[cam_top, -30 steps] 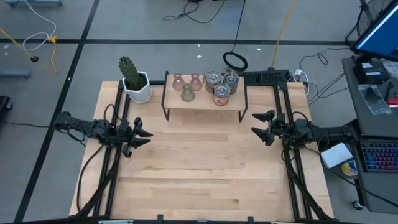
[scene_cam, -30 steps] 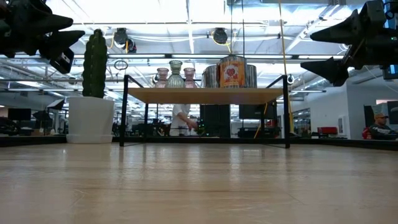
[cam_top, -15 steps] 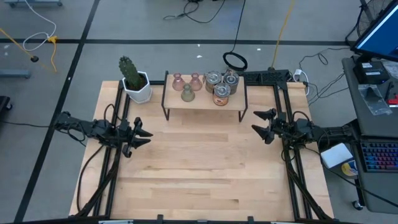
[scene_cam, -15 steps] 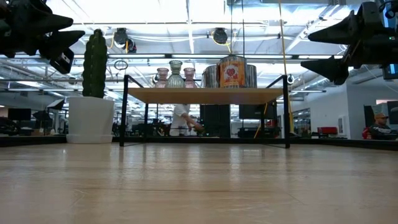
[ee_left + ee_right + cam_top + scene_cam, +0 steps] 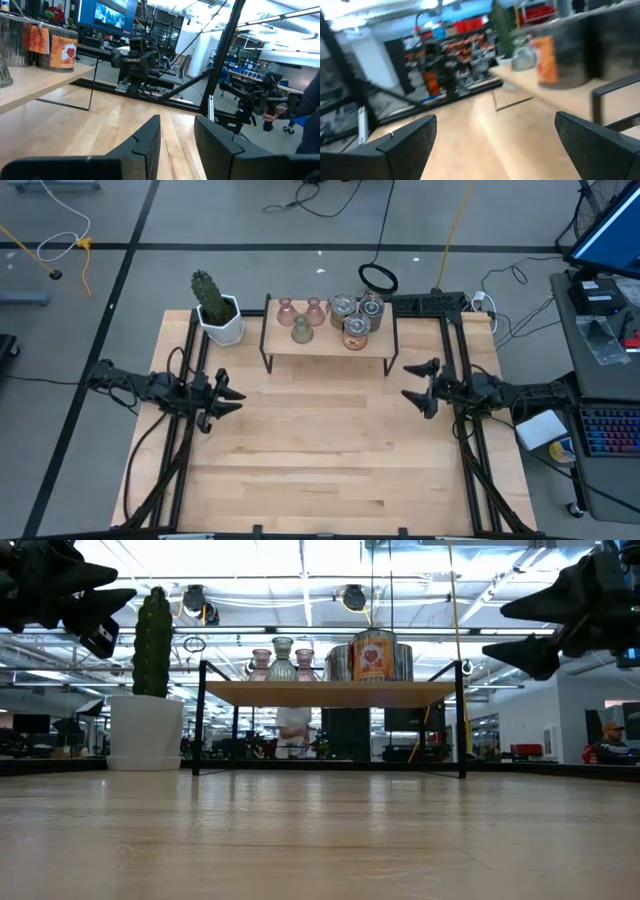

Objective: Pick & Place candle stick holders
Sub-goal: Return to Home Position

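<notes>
The wooden tabletop (image 5: 320,460) carries a low, black-legged shelf (image 5: 325,350). Just left of the shelf stands a white pot with a cactus (image 5: 219,318). The left gripper (image 5: 229,394) hovers in front of the shelf's left end, well apart from it, its fingers slightly parted and holding nothing. The right gripper (image 5: 417,385) hangs in front of the shelf's right end, fingers spread wide and empty. All six candle stick holders (image 5: 355,332) stand on the shelf: two pink glass and one olive-green toward its left, two silvery and one orange toward its right.
</notes>
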You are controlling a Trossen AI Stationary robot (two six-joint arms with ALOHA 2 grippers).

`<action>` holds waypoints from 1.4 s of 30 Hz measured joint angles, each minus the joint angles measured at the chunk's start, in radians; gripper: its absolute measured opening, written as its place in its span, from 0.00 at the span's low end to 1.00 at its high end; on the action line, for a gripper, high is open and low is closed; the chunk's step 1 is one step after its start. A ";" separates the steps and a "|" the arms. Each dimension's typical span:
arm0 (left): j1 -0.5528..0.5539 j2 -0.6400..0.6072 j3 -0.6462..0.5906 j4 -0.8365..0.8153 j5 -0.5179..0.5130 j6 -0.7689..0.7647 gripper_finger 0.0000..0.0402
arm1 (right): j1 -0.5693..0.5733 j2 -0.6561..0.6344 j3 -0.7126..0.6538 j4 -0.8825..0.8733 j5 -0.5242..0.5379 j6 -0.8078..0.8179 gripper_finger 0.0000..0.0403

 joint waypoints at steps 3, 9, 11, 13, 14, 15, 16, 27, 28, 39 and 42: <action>0.000 0.000 0.000 0.000 0.000 -0.002 0.30 | 0.000 0.029 0.000 -0.005 -0.057 0.006 0.98; 0.000 0.000 0.000 0.000 0.000 -0.003 0.30 | 0.000 0.064 0.000 0.001 -0.058 0.004 0.98; 0.000 0.000 0.000 0.000 0.000 -0.003 0.30 | 0.000 0.068 0.000 0.001 -0.059 0.004 0.97; 0.000 0.000 0.000 0.000 0.000 -0.003 0.30 | 0.000 0.071 0.000 0.001 -0.058 0.004 0.96; 0.000 0.000 0.000 0.000 0.000 -0.003 0.30 | 0.000 0.071 0.000 0.001 -0.058 0.004 0.94; 0.000 0.000 0.000 0.000 0.000 -0.002 0.30 | 0.000 0.071 0.000 0.001 -0.058 0.004 0.92; 0.000 0.000 0.000 0.000 0.000 -0.002 0.30 | 0.000 0.071 0.000 0.001 -0.058 0.004 0.90; 0.000 0.000 0.000 0.000 0.000 0.000 0.30 | 0.000 0.071 0.000 -0.002 -0.059 0.049 0.56; 0.000 0.000 0.000 0.000 0.000 0.000 0.30 | 0.000 0.071 0.000 -0.002 -0.059 0.053 0.52; 0.000 0.000 0.000 0.000 0.000 0.000 0.30 | 0.000 0.071 0.000 0.003 -0.058 -0.107 0.31; 0.000 0.000 0.000 0.000 0.000 0.000 0.30 | 0.000 0.071 0.000 0.004 -0.058 -0.109 0.30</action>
